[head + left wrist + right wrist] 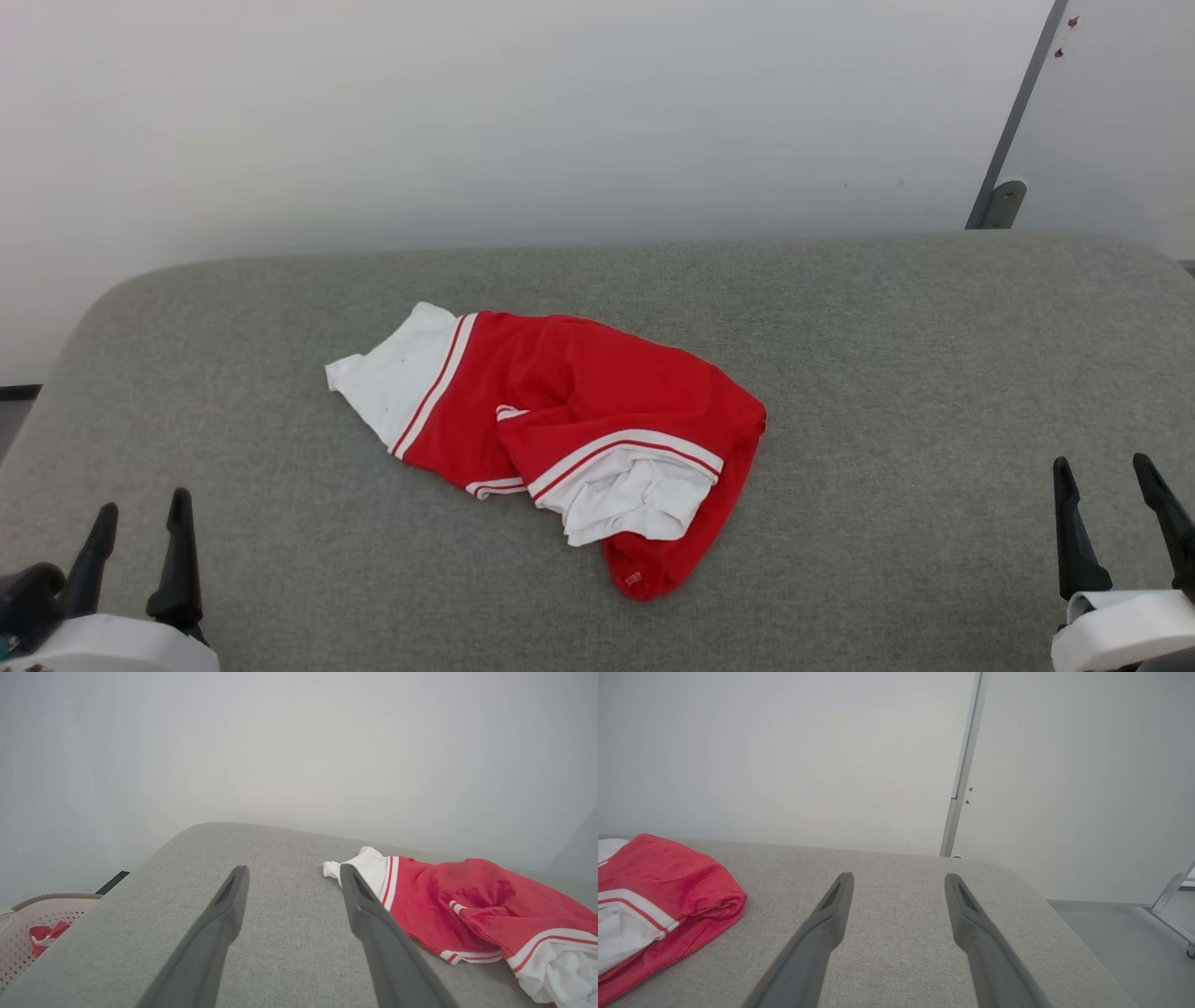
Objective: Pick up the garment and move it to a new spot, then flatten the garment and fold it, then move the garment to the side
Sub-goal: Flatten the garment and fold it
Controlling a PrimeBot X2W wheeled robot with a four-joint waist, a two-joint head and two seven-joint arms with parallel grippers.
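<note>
The garment (579,411), a bright red jersey shirt with white sleeves and red-and-white striped bands, lies crumpled in the middle of the grey padded table (887,373). One white sleeve points to the left and another is bunched at the front. My left gripper (140,527) stands open at the lower left, well clear of the cloth. At the lower right my right gripper (1106,485) is open too, with nothing between its fingers. The left wrist view has the garment (467,905) to the right of the left gripper (292,872). In the right wrist view the garment (658,891) lies left of the right gripper (899,879).
A pale perforated basket (32,910) with a small red-and-white cloth bundle (44,935) stands beyond the table's left edge. A white wall rises behind the table, with a grey metal post (1013,131) at the back right. A metal frame on wheels (1174,914) stands on the floor to the right.
</note>
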